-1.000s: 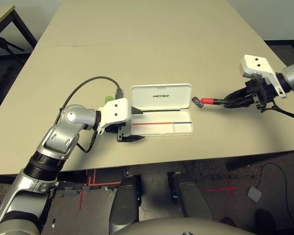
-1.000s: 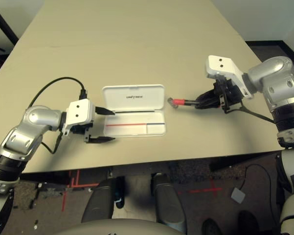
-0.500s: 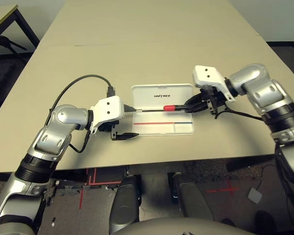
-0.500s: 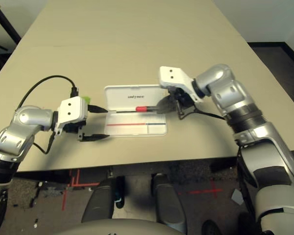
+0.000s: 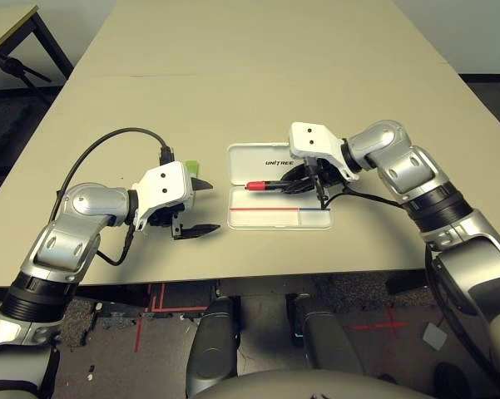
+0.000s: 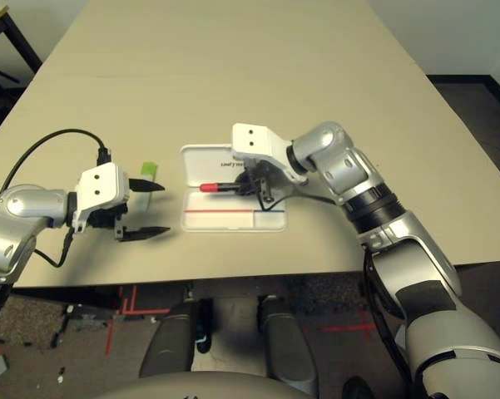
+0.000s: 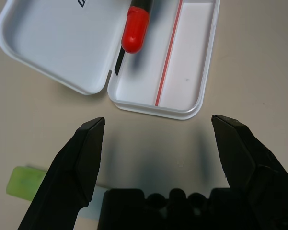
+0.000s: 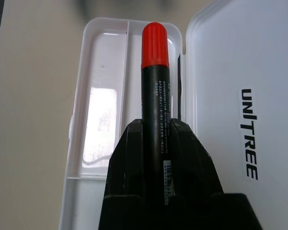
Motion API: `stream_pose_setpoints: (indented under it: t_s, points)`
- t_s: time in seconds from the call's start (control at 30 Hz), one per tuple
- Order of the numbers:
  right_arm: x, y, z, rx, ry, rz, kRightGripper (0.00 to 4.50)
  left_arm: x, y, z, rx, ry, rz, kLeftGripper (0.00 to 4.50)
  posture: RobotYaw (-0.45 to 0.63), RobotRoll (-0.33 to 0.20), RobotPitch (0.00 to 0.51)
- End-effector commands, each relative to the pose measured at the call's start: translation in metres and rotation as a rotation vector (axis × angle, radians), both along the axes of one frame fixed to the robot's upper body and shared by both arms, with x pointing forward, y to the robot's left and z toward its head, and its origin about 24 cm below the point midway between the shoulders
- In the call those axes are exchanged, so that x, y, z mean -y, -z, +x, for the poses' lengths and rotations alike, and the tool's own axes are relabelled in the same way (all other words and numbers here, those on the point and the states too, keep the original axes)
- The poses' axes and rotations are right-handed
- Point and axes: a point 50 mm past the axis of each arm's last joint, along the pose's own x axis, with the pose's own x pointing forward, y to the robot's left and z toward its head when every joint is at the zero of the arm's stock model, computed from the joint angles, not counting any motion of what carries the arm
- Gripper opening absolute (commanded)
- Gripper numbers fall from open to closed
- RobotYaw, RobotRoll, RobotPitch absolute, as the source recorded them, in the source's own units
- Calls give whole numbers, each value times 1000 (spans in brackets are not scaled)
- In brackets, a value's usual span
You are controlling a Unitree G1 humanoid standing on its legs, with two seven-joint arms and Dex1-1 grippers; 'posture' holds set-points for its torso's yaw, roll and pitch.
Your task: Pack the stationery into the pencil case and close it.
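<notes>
Beige table [image 5: 258, 75]: right gripper [image 5: 293, 186] clamps the marker [image 5: 266, 184] over the open pencil case [image 5: 279, 218], left gripper [image 5: 201, 208] agape, perhaps hiding the green-capped stick [image 5: 190, 167].

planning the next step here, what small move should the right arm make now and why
Probably lower the marker toward the tray and then open the fingers. The right gripper is shut on its black body and holds it over the open pencil case, near the hinge line, red cap pointing toward the open left gripper.
</notes>
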Motion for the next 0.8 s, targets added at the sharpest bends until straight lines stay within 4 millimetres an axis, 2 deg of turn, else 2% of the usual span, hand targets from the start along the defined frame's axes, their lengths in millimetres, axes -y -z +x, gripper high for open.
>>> stream_pose_setpoints:
  t_s: [0.03,0.07,0.2,0.27,0.4,0.43,0.8]
  points:
    - [-2,5,-3,1,-18,-9,547,-1,0,-3,-8,-24,-1,4500,163,0,145]
    - [-2,6,-4,0,-21,-11,547,-2,1,-2,-9,-32,0,4500,162,0,146]
    - [0,8,-5,-14,-24,-13,1943,-3,1,0,-10,-50,-3,4500,159,0,146]
    - [0,8,-5,-18,-25,-12,2823,-3,1,1,-10,-54,-4,4500,157,0,147]
    - [2,9,-6,-30,-32,-11,4274,-4,1,2,-20,-77,-12,4500,154,0,148]
    - [4,8,-6,-39,-35,-7,4486,-5,1,3,-21,-90,-18,4500,154,0,148]
    - [25,-7,-11,-53,-143,105,4486,-2,-12,15,-20,-294,-145,4500,159,0,153]
